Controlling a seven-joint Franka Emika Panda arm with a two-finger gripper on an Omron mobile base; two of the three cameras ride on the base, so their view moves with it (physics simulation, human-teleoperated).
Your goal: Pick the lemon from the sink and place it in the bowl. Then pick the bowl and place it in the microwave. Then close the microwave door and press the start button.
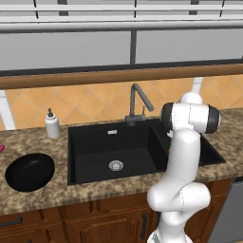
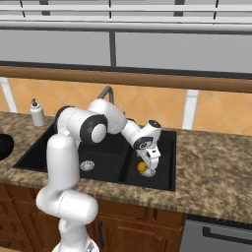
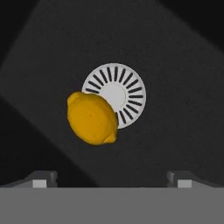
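Lemon (image 3: 92, 118) lies on floor of right basin of sink (image 1: 90, 163), overlapping drain (image 3: 118, 94) at drain's 7 o'clock in hand view. Gripper (image 2: 149, 166) hangs inside basin, to right of lemon in right base view, fingers spread wide, nothing between them; both fingertips (image 3: 41, 179) visible at 5 and 7 o'clock in hand view, apart from fruit. Bowl (image 1: 29, 172) sits on granite counter (image 1: 42, 197) at sink's 9 o'clock in left base view. Soap bottle (image 1: 52, 124) stands near sink's 10 o'clock corner. Faucet (image 1: 138, 104) rises behind sink.
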